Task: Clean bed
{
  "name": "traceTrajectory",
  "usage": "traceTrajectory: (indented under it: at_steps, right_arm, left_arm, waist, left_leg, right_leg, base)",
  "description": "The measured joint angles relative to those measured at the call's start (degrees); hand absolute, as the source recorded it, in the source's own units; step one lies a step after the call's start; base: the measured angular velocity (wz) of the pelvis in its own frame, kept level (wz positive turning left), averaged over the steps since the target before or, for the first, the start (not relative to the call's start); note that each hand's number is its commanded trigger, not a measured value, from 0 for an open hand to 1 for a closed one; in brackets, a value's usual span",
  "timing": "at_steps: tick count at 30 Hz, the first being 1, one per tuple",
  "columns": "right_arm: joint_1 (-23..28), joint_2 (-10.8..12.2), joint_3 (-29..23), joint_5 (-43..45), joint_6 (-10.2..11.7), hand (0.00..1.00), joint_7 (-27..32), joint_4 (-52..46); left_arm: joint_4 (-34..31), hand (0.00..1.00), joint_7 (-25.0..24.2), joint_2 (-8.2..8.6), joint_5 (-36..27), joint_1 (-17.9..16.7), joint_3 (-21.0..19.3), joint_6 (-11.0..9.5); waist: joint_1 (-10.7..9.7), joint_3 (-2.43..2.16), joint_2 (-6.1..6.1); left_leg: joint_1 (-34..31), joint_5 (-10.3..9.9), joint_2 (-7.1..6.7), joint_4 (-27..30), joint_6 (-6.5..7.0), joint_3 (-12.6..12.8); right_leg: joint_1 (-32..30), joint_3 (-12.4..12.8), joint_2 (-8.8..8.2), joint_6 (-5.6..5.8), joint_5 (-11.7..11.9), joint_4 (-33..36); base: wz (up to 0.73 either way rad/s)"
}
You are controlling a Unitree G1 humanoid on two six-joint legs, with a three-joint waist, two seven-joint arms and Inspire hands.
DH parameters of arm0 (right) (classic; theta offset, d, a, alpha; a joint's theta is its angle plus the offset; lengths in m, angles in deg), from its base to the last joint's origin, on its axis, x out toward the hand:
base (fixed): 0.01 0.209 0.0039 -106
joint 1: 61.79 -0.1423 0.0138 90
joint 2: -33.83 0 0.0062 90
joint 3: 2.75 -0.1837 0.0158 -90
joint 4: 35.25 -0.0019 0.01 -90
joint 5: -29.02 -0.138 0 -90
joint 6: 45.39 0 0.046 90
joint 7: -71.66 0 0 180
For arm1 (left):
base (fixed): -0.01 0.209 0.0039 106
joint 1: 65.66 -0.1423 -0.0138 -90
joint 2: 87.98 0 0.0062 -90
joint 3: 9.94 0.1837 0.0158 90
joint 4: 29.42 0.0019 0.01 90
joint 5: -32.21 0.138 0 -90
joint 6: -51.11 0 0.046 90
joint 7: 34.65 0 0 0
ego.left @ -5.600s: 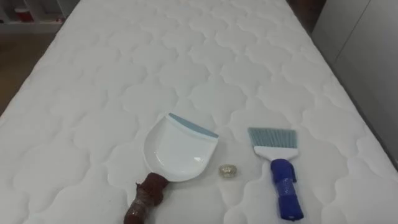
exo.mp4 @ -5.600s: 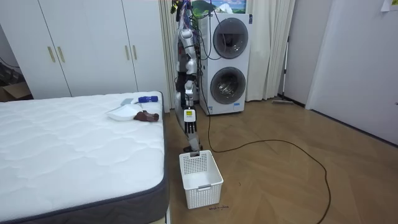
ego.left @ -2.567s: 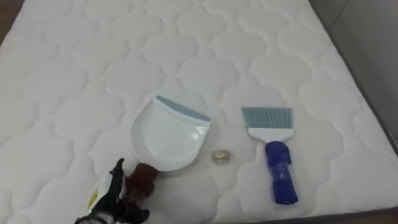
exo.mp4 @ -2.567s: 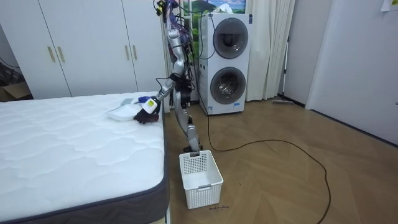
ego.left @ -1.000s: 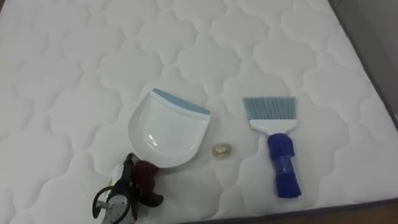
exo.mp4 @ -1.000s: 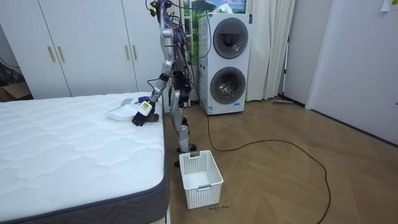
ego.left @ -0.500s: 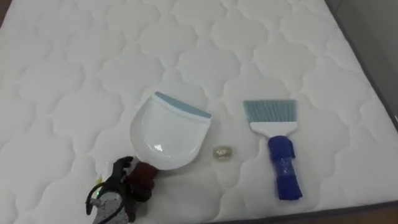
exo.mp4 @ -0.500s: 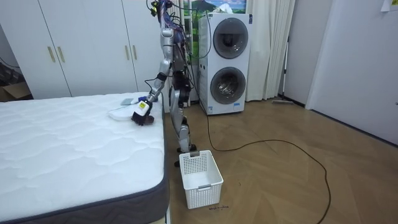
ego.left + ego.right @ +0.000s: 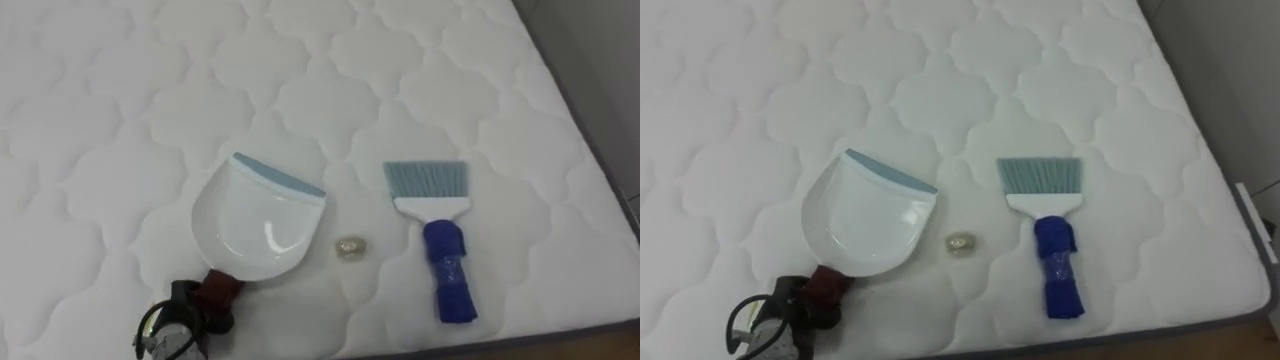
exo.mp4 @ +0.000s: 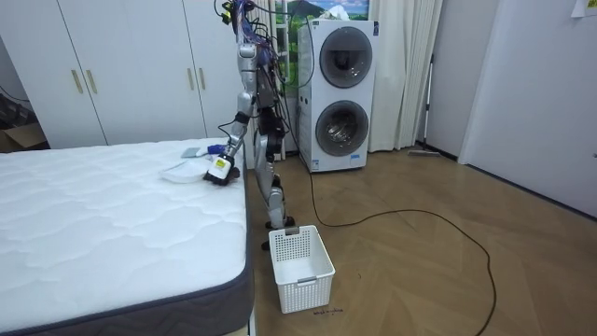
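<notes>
I stand at the corner of the bed, at its foot end, by the stacked white washing machines (image 10: 343,93). The white quilted mattress (image 9: 120,80) stretches away ahead of me. Its grey-piped right edge runs down the right of my eye view and its near edge crosses the bottom. All the quilting beyond the tools and off to my left is open surface. On the wooden floor beside the bed's foot sits 1 white slatted plastic basket (image 10: 300,266), right beside me.

The white plastic dustpan with a pale blue lip and a dark red wrapped handle (image 9: 255,225) lies flat near the near edge. Its lip points away and to the right, and its handle comes back toward me.

To its right, apart from it, lies the hand brush with grey-blue bristles, a white neck and a blue wrapped handle (image 9: 440,260). Its bristles point away and the handle end lies close to the near edge.

My left hand (image 9: 180,322) is at the dustpan's handle, dark fingers curled round its end.

Between pan and brush, just off the pan's right side, rests 1 small crumpled pale scrap (image 9: 350,247).
</notes>
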Motion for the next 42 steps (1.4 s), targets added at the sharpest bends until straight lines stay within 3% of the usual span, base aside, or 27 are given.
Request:
traceTrajectory:
  at_steps: [13, 22, 25, 28, 33, 38, 42]
  right_arm:
    - [0.4, 0.0, 0.0, -3.2, 0.0, 0.00, 0.3, 0.1]
    - [0.4, -0.5, -0.4, -2.7, 0.1, 0.00, 0.3, 0.1]
    - [0.5, -0.8, -1.6, -3.4, 0.2, 0.00, 0.3, 0.4]
    - [1.9, -2.7, -2.6, -3.2, 0.8, 0.00, -0.1, -0.5]
    - [3.0, -4.6, -5.1, -3.4, 2.3, 0.00, 0.0, -0.6]
    - [1.4, -4.9, -7.1, -4.8, 3.5, 0.00, 0.3, -0.1]
    - [1.1, -5.3, -11.6, -5.7, 4.3, 0.00, 1.2, -0.6]
  left_arm:
    - [0.3, 1.00, 0.4, 0.07, -2.2, -0.2, -0.2, -0.8]
    - [-0.7, 1.00, 0.4, -0.24, 1.2, -0.4, -0.8, -0.7]
    - [-1.7, 1.00, 0.3, -1.62, 5.2, -1.1, -1.0, -0.8]
    - [-4.0, 1.00, 0.1, -3.31, 10.4, -1.6, -2.7, -0.8]
    - [-7.1, 1.00, 0.2, -8.50, 14.2, -4.3, -2.9, -0.9]
    - [-11.2, 1.00, 0.1, -9.42, 14.2, -8.0, -2.8, -0.9]
    - [-13.9, 1.00, -2.5, -9.83, 14.2, -10.8, -2.9, -0.9]
  waist:
    - [0.1, -0.01, 0.03]
    - [0.2, -0.10, 0.77]
    - [0.3, 0.00, 1.25]
    - [1.0, -0.13, 2.58]
    - [1.7, -0.42, 4.11]
    - [1.9, -0.18, 4.49]
    - [1.9, -0.13, 4.55]
  left_leg:
    - [0.1, 0.0, 0.00, -0.1, 0.00, 0.0]
    - [-0.4, -0.1, 0.08, -0.1, -0.13, -0.3]
    - [-0.1, -0.1, 0.04, 0.0, -0.15, -0.5]
    - [0.0, -0.3, -0.01, 0.1, -0.12, -0.6]
    - [0.7, -0.3, 0.11, 0.1, -0.13, -0.6]
    - [-0.3, -0.4, -0.04, 1.2, -0.10, -0.8]
    - [-1.0, -0.4, -0.08, 1.8, -0.05, -0.7]
  right_leg:
    - [0.3, 0.0, 0.13, -0.01, 0.0, -0.6]
    - [-0.1, -0.1, 0.30, -0.05, 0.0, -0.5]
    - [0.5, -0.2, 0.31, -0.05, 0.0, -0.6]
    - [0.4, -0.3, 0.24, -0.04, 0.0, -0.7]
    - [1.0, -0.8, -0.13, -0.18, -0.1, 0.3]
    - [0.6, -1.4, -0.14, -0.10, -0.4, 0.5]
    - [-0.1, -1.6, -0.30, -0.04, -0.5, 1.2]
  base:
    - [0.00]
    - [0.00]
    - [0.00]
    - [0.00]
    - [0.01]
    - [0.05]
    - [0.02]
